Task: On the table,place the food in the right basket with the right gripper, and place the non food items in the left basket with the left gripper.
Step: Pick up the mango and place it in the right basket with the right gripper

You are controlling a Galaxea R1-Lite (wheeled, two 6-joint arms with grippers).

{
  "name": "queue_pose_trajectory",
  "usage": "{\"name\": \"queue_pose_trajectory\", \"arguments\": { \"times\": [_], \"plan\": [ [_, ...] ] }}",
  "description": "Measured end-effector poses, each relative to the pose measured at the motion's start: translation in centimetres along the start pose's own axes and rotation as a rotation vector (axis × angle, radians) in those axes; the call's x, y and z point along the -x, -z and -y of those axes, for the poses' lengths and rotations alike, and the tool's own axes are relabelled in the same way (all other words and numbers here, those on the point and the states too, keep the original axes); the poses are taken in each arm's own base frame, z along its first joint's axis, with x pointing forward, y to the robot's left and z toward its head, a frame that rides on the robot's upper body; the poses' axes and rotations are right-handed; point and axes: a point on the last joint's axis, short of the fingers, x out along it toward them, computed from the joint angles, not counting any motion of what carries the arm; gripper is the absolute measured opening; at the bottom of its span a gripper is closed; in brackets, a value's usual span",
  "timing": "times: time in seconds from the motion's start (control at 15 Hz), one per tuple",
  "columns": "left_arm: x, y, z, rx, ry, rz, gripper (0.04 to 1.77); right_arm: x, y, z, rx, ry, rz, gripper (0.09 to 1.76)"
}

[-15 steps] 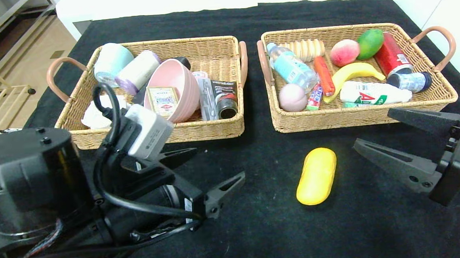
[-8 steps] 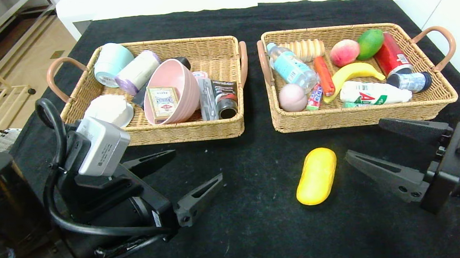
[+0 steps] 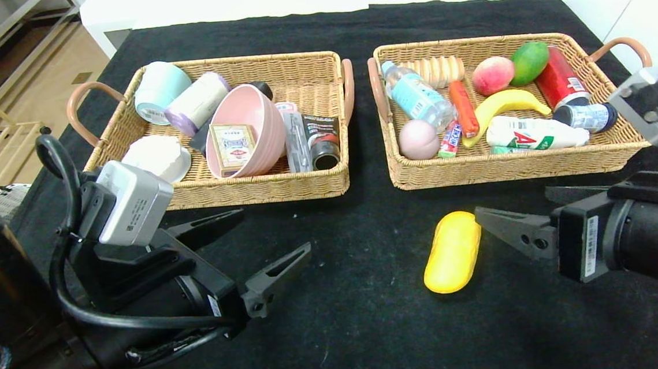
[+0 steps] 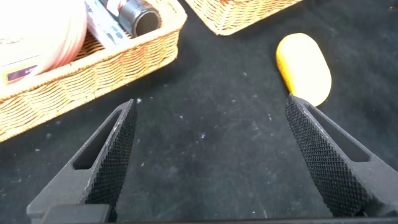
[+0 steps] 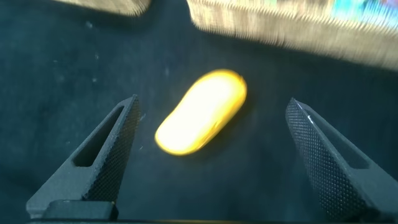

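One oblong yellow fruit (image 3: 452,251) lies alone on the black table (image 3: 374,332), in front of the right basket (image 3: 513,170). My right gripper (image 3: 511,202) is low over the cloth just to the fruit's right, open, one fingertip almost at the fruit's upper end. In the right wrist view the fruit (image 5: 202,112) lies ahead between the open right gripper (image 5: 212,101) fingers. My left gripper (image 3: 275,229) hangs open and empty in front of the left basket (image 3: 260,196). The water bottle (image 3: 415,94), sausage (image 3: 464,107) and white bottle (image 3: 534,132) lie in the right basket. The teal mug (image 3: 157,89) and card box (image 3: 233,145) lie in the left basket.
A pink bowl (image 3: 255,120) under the card box, rolls and a dark can fill the left basket. A banana (image 3: 503,103), peach, green fruit and red can share the right one. In the left wrist view the fruit (image 4: 305,65) shows beyond the left gripper (image 4: 210,102).
My right arm has rolled at the wrist and slid left, bringing its open fingers up to the yellow fruit. The left arm has drawn back toward the near left.
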Motion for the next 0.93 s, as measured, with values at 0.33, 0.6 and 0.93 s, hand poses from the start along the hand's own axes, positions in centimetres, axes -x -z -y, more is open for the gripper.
{"name": "queue_pose_trajectory", "arguments": {
  "times": [0.33,0.6,0.93],
  "plan": [
    [0.1,-0.2,-0.3,-0.002,-0.014,0.011,1.71,-2.7,-1.4,-2.4,-0.186,0.149,-0.215,1.71],
    [0.5,-0.7,-0.5,-0.004,-0.023,0.03,1.72,-5.7,-0.9,-3.7,-0.207,0.244,-0.24,1.71],
    [0.9,-1.2,-0.6,-0.005,-0.029,0.052,1.72,-8.3,0.2,-4.6,-0.224,0.325,-0.259,1.71]
  ]
}}
